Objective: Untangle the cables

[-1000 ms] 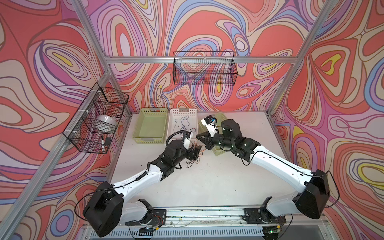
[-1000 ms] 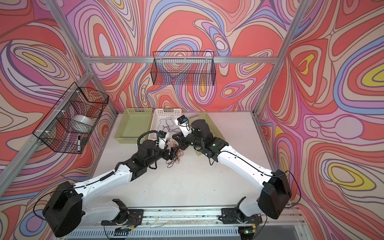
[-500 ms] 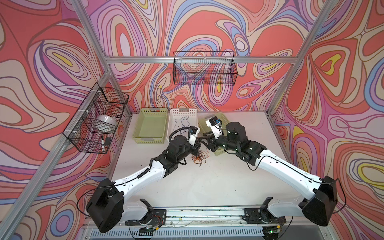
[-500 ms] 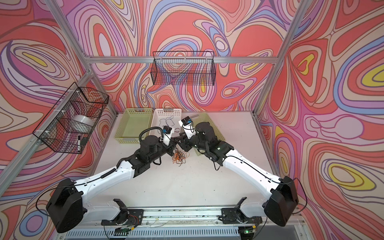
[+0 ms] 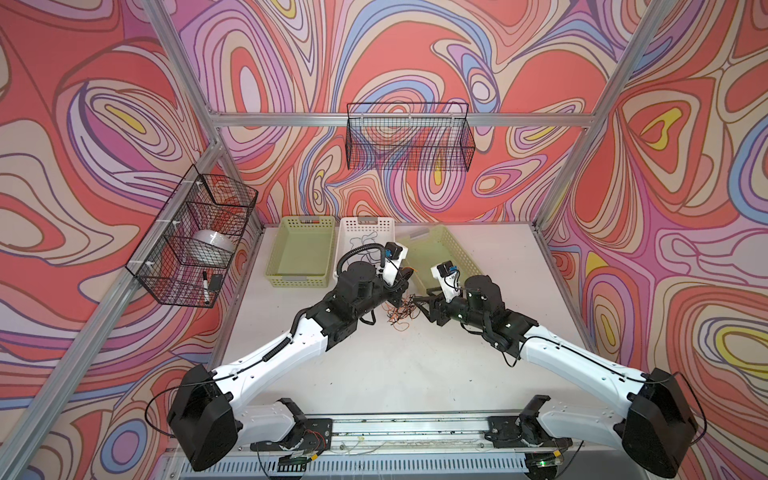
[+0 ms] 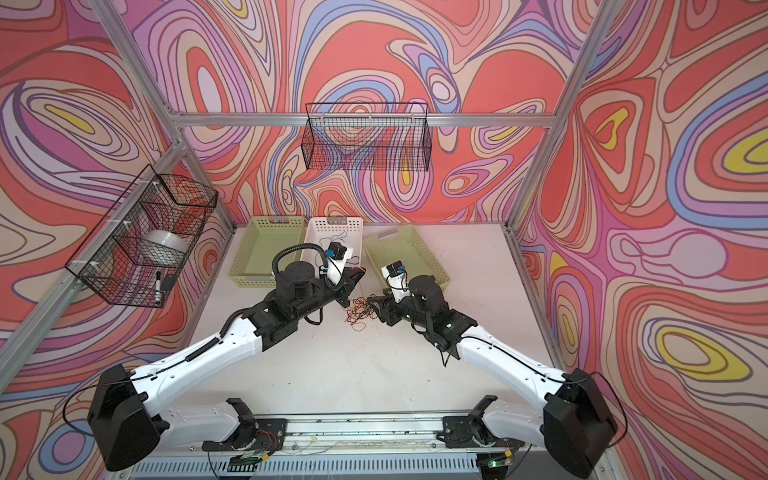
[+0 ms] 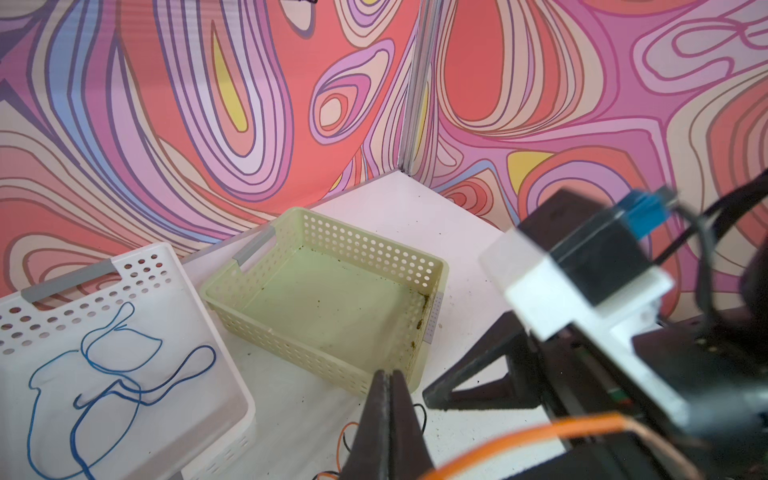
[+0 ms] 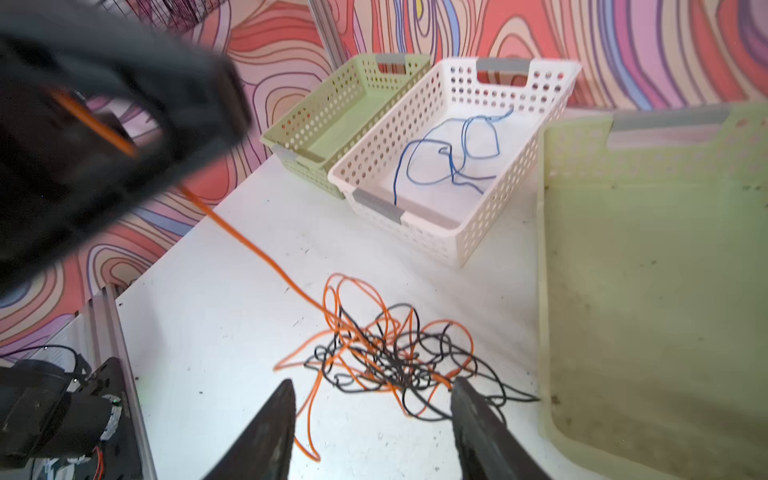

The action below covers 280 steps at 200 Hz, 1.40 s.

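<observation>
Tabletop [image 5: 374, 374] lies white under both claws, with much of it covered by the two arms. Three baskets stand beyond the claws toward the back wall. You have a green basket [image 5: 299, 280] farther out on the left claw's side. A white basket [image 5: 353, 226] sits behind the left claw, partly hidden by that arm's wrist. A second green basket [image 7: 332, 237], set askew, starts just past the left claw's tips, and its far side is cut off in the right wrist view.

Your left claw [image 7: 389, 386] is pressed tight, with no gap between the jaws. An orange cable [image 8: 257, 253] runs taut from the heap up into it. You see it enter the claw only as a blur, so the exact pinch point is hard to make out. Your right claw [image 8: 374, 415] stands wide with nothing between the jaws.

The cables [image 8: 386, 353], orange and dark strands knotted together, lie on the table just ahead of the right claw's fingertips [image 8: 461, 386]. One tip overlaps the outer loops, but you cannot tell whether it touches them. In both top views the heap sits between the two claws, and single strands there are too thin to follow. A blue cable [image 8: 453, 158] lies loose in the white basket, well apart from both claws.

A strip [image 5: 309, 220] on the first green basket's far rim carries marks too small to read.
</observation>
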{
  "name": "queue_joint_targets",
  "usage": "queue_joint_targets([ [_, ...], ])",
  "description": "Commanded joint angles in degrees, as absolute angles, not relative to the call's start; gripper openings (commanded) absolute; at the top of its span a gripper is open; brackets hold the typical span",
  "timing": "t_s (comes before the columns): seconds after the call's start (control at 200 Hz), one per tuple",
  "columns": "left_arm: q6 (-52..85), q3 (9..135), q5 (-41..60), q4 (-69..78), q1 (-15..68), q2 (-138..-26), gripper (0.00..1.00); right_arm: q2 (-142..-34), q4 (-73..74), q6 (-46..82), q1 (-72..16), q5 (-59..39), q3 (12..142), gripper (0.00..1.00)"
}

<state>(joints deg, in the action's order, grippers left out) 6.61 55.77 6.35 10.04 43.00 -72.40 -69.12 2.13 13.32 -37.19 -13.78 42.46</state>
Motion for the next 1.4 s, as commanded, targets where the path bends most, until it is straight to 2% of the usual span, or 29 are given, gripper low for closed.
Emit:
queue_joint_targets([
  [0.0, 6.11, 59.15, 6.62, 9.03, 44.22, -71.23, 0.0, -70.83, 8.19, 15.67, -37.35, -18.16, 42.34, 0.61],
  [0.23, 6.1, 64.36, 8.6, 6.25, 45.43, -72.5, 0.0, -76.71, 7.14, 13.48, -37.35, -16.48, 45.33, 0.61],
  [0.471, 6.69, 67.96, 10.18, 6.57, 45.44, -72.08, 0.0, -82.41, 13.86, 15.35, -37.36, -22.62, 43.38, 0.55],
  [0.551, 6.58, 68.51, 9.81, 5.77, 45.44, -72.07, 0.0, -83.34, 15.34, 15.56, -37.4, -24.04, 42.79, 0.44],
  [0.661, 6.6, 68.21, 8.67, 4.72, 45.43, -71.89, 0.0, -84.76, 14.93, 15.47, -37.35, -23.54, 42.64, 0.18],
  [0.761, 6.59, 68.6, 7.7, 4.69, 45.43, -71.15, 0.0, -86.0, 15.11, 15.44, -37.35, -24.33, 42.32, 0.06],
  [0.836, 6.07, 70.03, 7.01, 4.17, 45.43, -70.78, 0.0, -87.09, 15.9, 15.6, -37.35, -24.64, 41.76, 0.02],
  [1.397, -1.51, 88.01, 1.76, -7.96, 42.45, -71.77, 0.0, -95.2, 19.49, 17.57, -37.4, -24.56, 35.6, 0.0],
])
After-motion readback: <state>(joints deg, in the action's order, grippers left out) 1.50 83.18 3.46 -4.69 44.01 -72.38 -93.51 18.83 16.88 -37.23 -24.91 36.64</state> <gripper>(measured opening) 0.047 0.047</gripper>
